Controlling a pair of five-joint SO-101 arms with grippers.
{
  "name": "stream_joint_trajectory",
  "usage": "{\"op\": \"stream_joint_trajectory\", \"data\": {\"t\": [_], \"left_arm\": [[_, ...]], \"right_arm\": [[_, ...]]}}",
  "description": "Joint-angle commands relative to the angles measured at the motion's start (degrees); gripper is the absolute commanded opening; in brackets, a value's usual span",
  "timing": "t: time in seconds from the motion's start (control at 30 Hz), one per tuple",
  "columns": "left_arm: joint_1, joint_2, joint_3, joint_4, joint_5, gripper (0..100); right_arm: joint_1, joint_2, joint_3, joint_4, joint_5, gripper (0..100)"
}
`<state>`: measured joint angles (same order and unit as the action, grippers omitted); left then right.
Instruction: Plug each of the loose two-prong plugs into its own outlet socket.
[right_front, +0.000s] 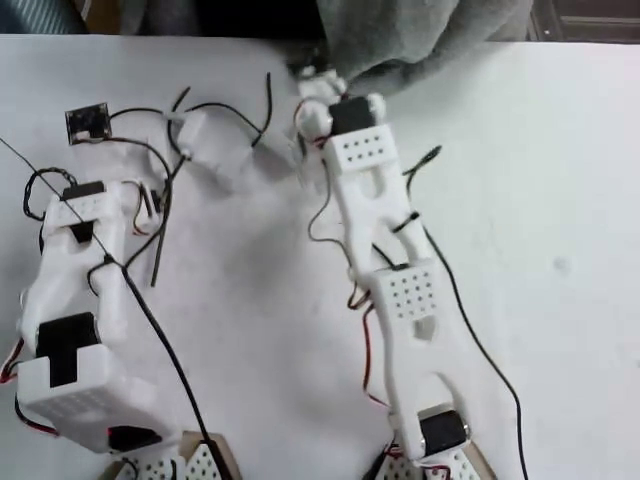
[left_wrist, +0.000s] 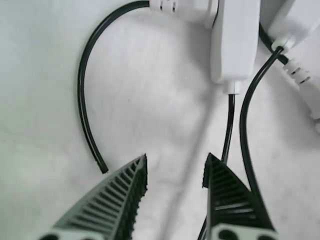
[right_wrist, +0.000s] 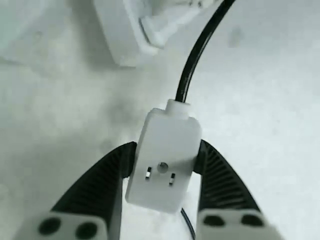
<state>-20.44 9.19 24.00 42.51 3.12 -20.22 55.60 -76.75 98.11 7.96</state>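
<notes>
My right gripper (right_wrist: 167, 150) is shut on a white socket block (right_wrist: 165, 167) whose face has two slots and a round hole; a black cord (right_wrist: 197, 55) runs out of its far end. In the high view this gripper (right_front: 316, 112) is at the table's far middle. My left gripper (left_wrist: 175, 167) stands open just over the table, holding nothing. Ahead of it lie a white block (left_wrist: 235, 40) with a black cord, a second white plug body (left_wrist: 300, 75), and a loose cord end (left_wrist: 102, 170). From above, these white pieces (right_front: 215, 145) lie between the two arms.
Black cords (right_front: 160, 230) loop over the table around the left arm (right_front: 75, 260). A small black square module (right_front: 88, 122) lies at the far left. Grey cloth (right_front: 420, 40) hangs over the far edge behind the right arm. Another white piece (right_wrist: 130, 30) lies beyond the held socket.
</notes>
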Motion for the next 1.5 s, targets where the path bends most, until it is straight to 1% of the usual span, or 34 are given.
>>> {"op": "stream_joint_trajectory", "data": {"t": [0.0,0.1,0.2,0.3,0.57,0.73,0.87,1.0,1.17,1.23,1.33,1.47], "left_arm": [[0.92,-1.71,-0.26,-1.05,-0.44,19],[0.92,-1.71,-0.26,-1.05,-0.44,19],[0.92,-1.71,-0.26,-1.05,-0.44,19],[0.92,-1.71,-0.26,-1.05,-0.44,19],[0.92,-1.71,-0.26,-1.05,-0.44,19],[0.92,-1.63,-0.26,-1.05,-0.44,19],[0.92,-1.63,-0.26,-1.05,-0.44,19],[0.84,-1.63,-0.26,-0.97,-0.44,19],[0.84,-1.63,-0.26,-0.97,-0.44,19],[0.84,-1.63,-0.26,-0.97,-0.44,19],[0.84,-1.63,-0.26,-1.05,-0.44,19],[0.84,-1.63,-0.26,-1.05,-0.44,19]], "right_arm": [[2.33,-12.09,-1.85,0.31,1.67,5.6],[4.00,-18.24,-1.76,0.40,5.45,5.6],[5.67,-23.87,-0.97,0.40,7.47,5.6],[6.11,-30.64,5.36,0.40,8.88,5.6],[5.76,-56.13,32.97,0.40,9.41,5.6],[5.58,-70.46,54.68,0.13,9.41,5.6],[2.68,-78.46,72.62,-0.92,9.49,5.6],[-0.75,-85.14,90.02,-7.69,9.49,5.6],[-5.76,-90.42,112.44,-22.02,9.49,5.6],[-7.96,-90.86,119.74,-27.30,11.25,5.7],[-10.15,-90.86,128.00,-34.24,14.51,5.7],[-9.89,-90.77,135.03,-41.19,14.95,5.7]]}}
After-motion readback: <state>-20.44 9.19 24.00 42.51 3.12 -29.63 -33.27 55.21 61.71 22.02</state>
